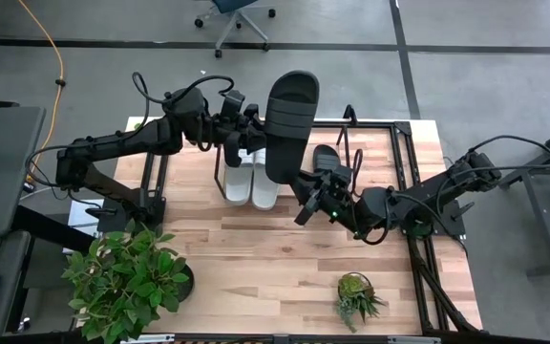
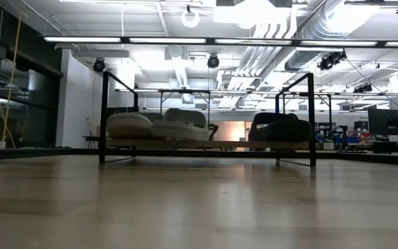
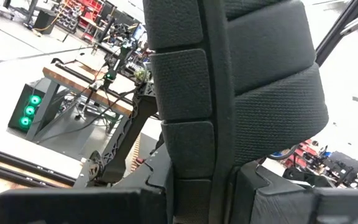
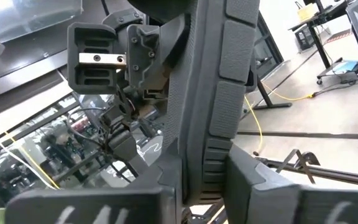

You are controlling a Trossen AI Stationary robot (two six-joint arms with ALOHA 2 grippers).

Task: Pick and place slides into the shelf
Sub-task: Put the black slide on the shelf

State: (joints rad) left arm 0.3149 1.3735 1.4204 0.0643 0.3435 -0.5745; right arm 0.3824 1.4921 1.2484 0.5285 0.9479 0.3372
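One black slide is lifted high above the shelf, held between both arms. My left gripper is shut on its long side, and my right gripper is shut at its near end. The shelf is on the far half of the table. The two light grey slides rest side by side on the shelf's wood base. The other black slide sits to their right, also seen as the black slide in the low view. Neither gripper shows in the low view. My left gripper holds the black slide's long edge pinched between its two fingers, coming level from the table's left. The textured sole fills the wrist view. The slide is lifted clear of the shelf. My right gripper pinches the slide's edge near its near end between its two fingers, reaching up from the right and near side. The slide runs on away from the fingers toward the left gripper, which grips it farther along.
A large potted plant stands at the table's near left corner. A small plant stands near the right front. Bare wood lies between them. The shelf's black tubes rise around the parked slides. An office chair is on the floor beyond.
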